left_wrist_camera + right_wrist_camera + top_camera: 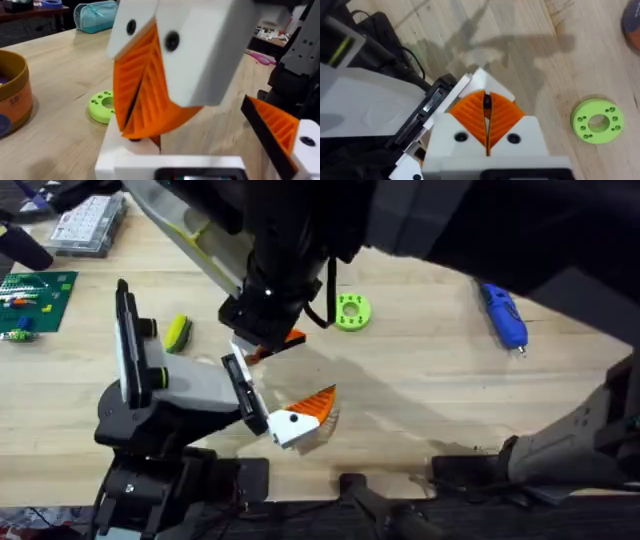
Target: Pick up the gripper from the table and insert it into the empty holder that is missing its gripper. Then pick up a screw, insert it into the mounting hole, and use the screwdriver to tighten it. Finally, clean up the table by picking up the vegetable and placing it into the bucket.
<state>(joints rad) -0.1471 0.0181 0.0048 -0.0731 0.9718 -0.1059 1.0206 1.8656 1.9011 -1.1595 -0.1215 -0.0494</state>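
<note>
- The holder [190, 385] is standing at the left of the table [420, 395], with its tall black side plate on its left and its black end plate facing right.
- The vegetable [178, 332] is lying just beyond the holder's side plate. Its long axis is running from near to far and its green side is facing right.
- My right gripper [486, 107] is coming down at the far end of the holder's end plate with its orange pads [470, 112] pressing together on the gripper [492, 85].
- The gripper's white block is sitting tight by the end plate. Its long axis is pointing right, away from the holder.
- My left gripper [200, 167] is standing wide open and turned sideways.
- The twin piece [300, 418] is sitting at the near end of the end plate, its orange tip pointing right and away from the holder.
- The green ring [352, 311] is lying flat to the right of the holder, a little beyond my right gripper, with the bucket [12, 95] standing past it.
- Bare wood is stretching from the twin piece and the ring rightward, leaving wide room.
- The screwdriver [503, 315] is lying well to the right of the holder, its long axis running near to far and its metal tip pointing toward the table's near edge.
</note>
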